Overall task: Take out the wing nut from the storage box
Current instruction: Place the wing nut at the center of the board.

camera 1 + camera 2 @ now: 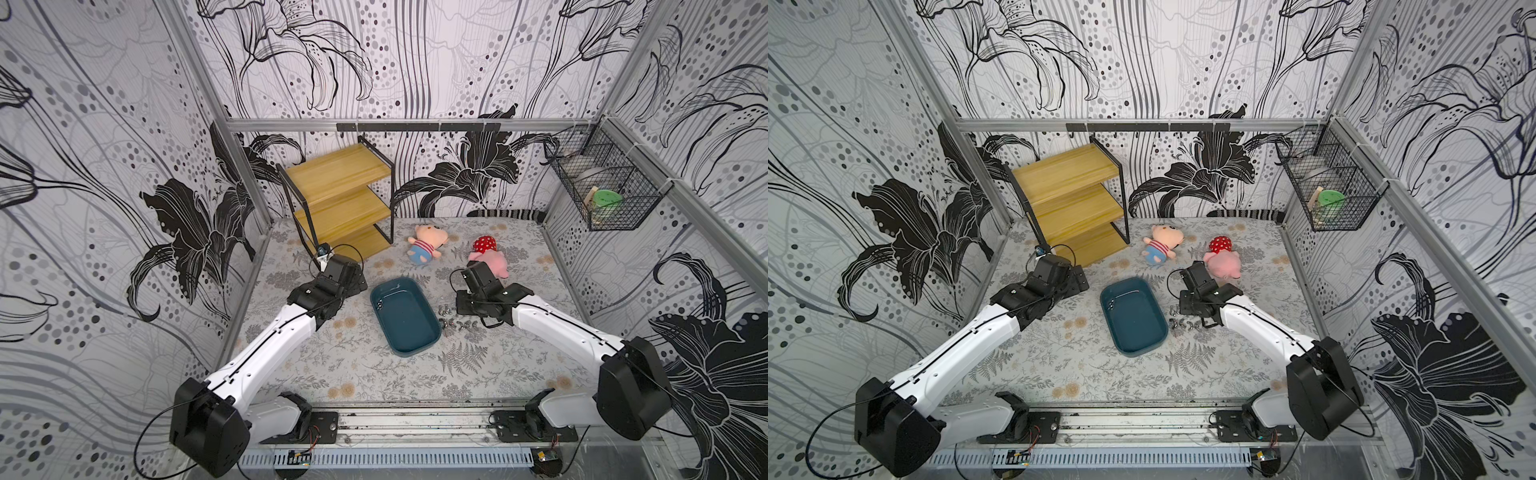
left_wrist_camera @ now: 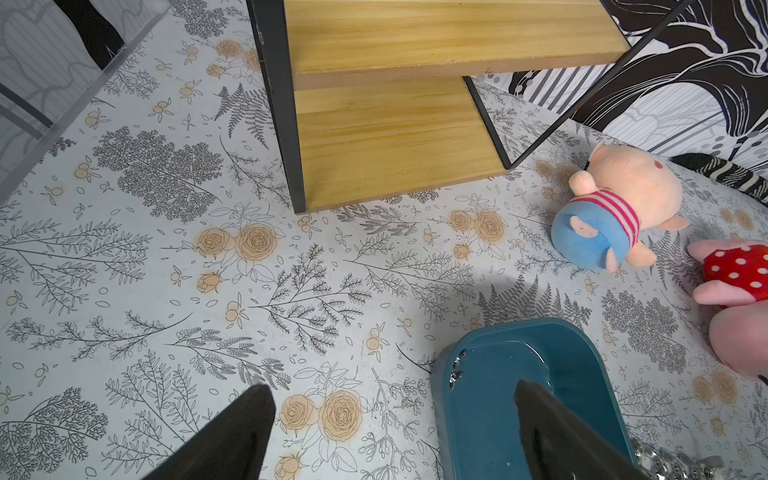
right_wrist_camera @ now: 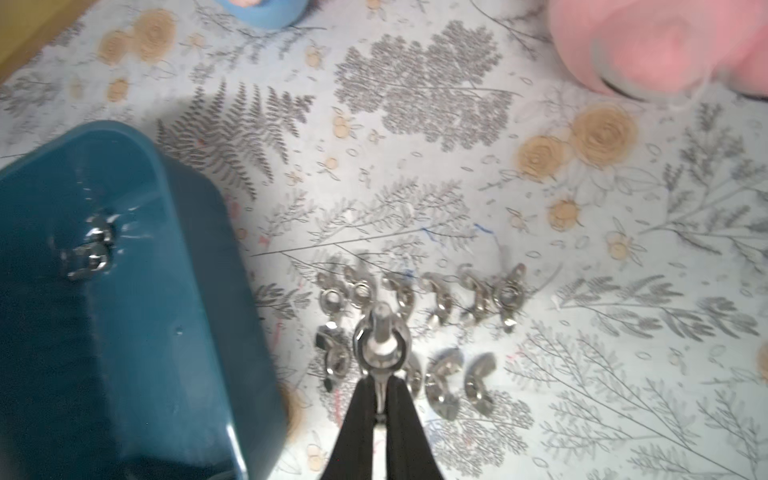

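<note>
Right gripper (image 3: 379,388) is clamped on a wing nut (image 3: 380,332), pinched by one wing, with the nut body sticking out past the fingertips. Storage box (image 3: 104,311) sits just beside this gripper on its left, not touching it. The held nut is outside the box, over the table (image 3: 540,187). A pile of loose wing nuts (image 3: 440,295) lies on the table right under and just ahead of the fingertips. More nuts (image 3: 89,249), one or two, can't tell, lie inside the box against its wall away from this gripper.

Right arm reaches forward and inward, wrist tipped down toward the table.

Left gripper (image 2: 390,399) is open, jaws wide, nothing between them. It hovers by the box's far corner, box to its right. Left arm is stretched forward, wrist low near the shelf (image 2: 395,137).
</note>
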`<act>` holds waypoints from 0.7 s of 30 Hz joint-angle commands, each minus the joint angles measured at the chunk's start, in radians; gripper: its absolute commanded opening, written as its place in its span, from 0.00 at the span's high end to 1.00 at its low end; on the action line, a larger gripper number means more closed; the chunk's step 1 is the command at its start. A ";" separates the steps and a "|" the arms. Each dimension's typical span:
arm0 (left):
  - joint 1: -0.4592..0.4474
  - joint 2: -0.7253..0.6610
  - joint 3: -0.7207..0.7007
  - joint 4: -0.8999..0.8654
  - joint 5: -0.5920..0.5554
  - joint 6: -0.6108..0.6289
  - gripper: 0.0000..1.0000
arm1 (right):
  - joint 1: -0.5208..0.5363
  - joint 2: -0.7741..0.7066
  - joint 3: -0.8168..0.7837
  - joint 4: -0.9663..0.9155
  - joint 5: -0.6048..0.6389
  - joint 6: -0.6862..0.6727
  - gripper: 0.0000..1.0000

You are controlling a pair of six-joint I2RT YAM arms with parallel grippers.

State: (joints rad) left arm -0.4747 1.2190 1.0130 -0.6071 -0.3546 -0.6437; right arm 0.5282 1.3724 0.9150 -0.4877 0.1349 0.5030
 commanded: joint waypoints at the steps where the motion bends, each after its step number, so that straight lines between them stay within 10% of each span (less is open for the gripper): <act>1: -0.008 0.010 0.017 0.038 0.008 -0.007 0.05 | -0.042 -0.028 -0.051 -0.022 -0.015 -0.033 0.96; 21: -0.010 0.008 0.011 0.035 0.000 -0.007 0.05 | -0.174 0.003 -0.168 0.009 -0.080 -0.054 0.96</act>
State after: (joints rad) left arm -0.4782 1.2240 1.0130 -0.5999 -0.3550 -0.6437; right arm 0.3637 1.3571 0.7647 -0.4820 0.0677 0.4679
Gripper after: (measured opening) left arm 0.951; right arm 0.097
